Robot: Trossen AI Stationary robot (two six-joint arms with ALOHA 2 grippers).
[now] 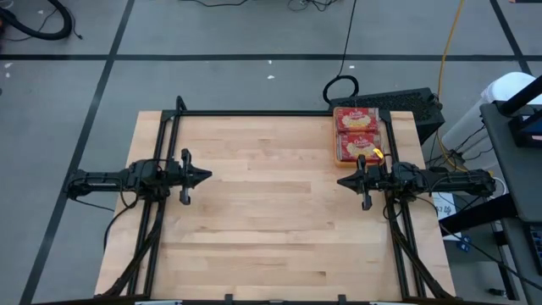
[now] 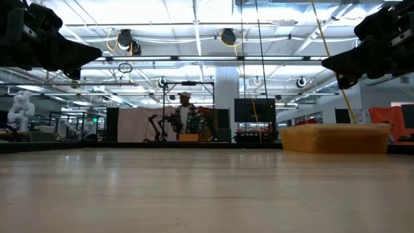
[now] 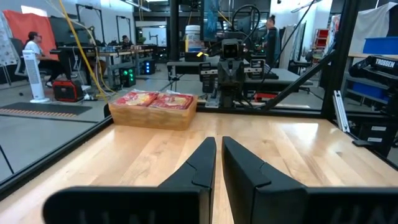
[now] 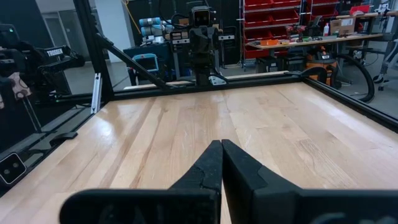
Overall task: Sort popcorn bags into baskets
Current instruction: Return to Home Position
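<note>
We start at the jaws: the left gripper (image 3: 217, 151) has its two dark fingers drawn almost together, only a thin slit between them, and nothing in it; the right gripper (image 4: 221, 151) is clenched tip to tip, also on nothing. Both hang above the wooden table (image 1: 262, 229), clear of it, pointing at each other across its middle and well apart. The popcorn bags (image 1: 356, 121) that we can see all lie in the orange basket (image 1: 334, 135), red faces up, stacked to about its rim. The basket stands at the far right corner of the table, just beside the right gripper's wrist. We judge these packets to be light, flat and soft, with a slick film skin that would crumple and slide rather than break. A pinch across a short edge or a sealed seam should hold better than a squeeze on the puffy middle. From the wrists outward, each arm lies low and level, folded back toward its own side of the table. We read that as a resting pose, with the sorting apparently done.
</note>
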